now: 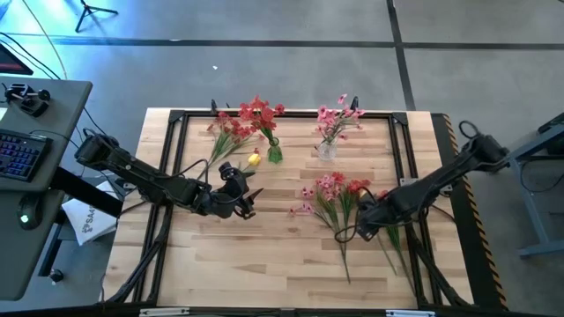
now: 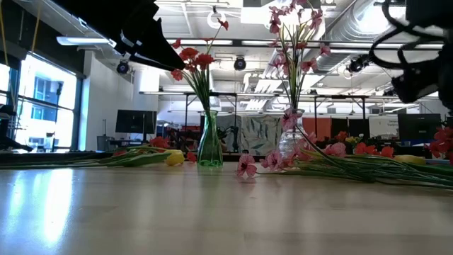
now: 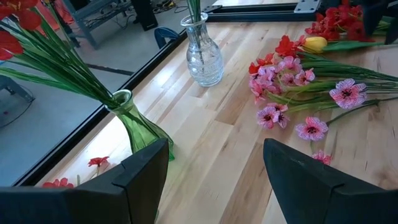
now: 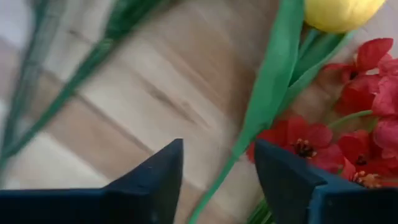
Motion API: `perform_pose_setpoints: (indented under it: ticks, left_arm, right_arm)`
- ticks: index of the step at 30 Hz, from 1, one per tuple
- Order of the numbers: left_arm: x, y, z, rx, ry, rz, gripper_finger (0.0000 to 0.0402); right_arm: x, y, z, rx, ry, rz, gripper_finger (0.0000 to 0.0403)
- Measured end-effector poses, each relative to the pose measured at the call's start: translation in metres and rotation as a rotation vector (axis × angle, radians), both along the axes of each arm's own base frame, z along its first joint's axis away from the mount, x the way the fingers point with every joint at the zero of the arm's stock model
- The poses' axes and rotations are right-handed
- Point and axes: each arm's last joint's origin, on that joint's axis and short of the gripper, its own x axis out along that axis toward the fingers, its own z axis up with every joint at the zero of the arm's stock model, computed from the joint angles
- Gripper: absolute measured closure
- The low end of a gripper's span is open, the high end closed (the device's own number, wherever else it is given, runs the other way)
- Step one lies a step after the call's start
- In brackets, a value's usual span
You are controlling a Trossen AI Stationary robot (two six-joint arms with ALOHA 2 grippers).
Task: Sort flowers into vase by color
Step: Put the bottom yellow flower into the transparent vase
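A green vase [image 1: 274, 151] with red flowers [image 1: 258, 113] and a clear vase [image 1: 327, 150] with pink flowers [image 1: 338, 116] stand at the table's far side. Loose pink and red sprays [image 1: 333, 195] lie flat at centre-right. More red sprays and a yellow bloom [image 1: 254, 159] lie left of the green vase. My left gripper [image 1: 249, 202] [image 3: 214, 149] hovers open and empty left of the loose pile, facing the vases. My right gripper [image 1: 359, 220] [image 4: 217, 146] is open low over the pile, a green stem [image 4: 261, 112] running between its fingers, red blooms [image 4: 367, 93] and a yellow bloom [image 4: 339, 9] beyond.
A black frame [image 1: 176, 158] borders the wooden table top. A desk with a keyboard [image 1: 18, 150] stands beyond the left edge. Bare wood [image 1: 264, 255] lies along the near side. In the low view the vases [image 2: 210, 142] [image 2: 290, 138] stand mid-table with sprays [image 2: 368, 166] lying to the right.
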Motion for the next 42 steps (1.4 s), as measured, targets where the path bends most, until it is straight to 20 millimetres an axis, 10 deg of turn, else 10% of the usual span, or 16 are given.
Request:
perform_pose_setpoints:
  ticks: [20,42]
  left_arm:
    - [0.000,0.000,0.000,0.000,0.003,-0.001,0.0154]
    - [0.001,-0.004,0.000,-0.025,-0.005,-0.042,0.0154]
  right_arm:
    - [0.010,-0.007,-0.018,-0.072,0.078,0.028,0.0398]
    - [0.013,0.042,0.065,-0.294,-0.939,0.533,0.0402]
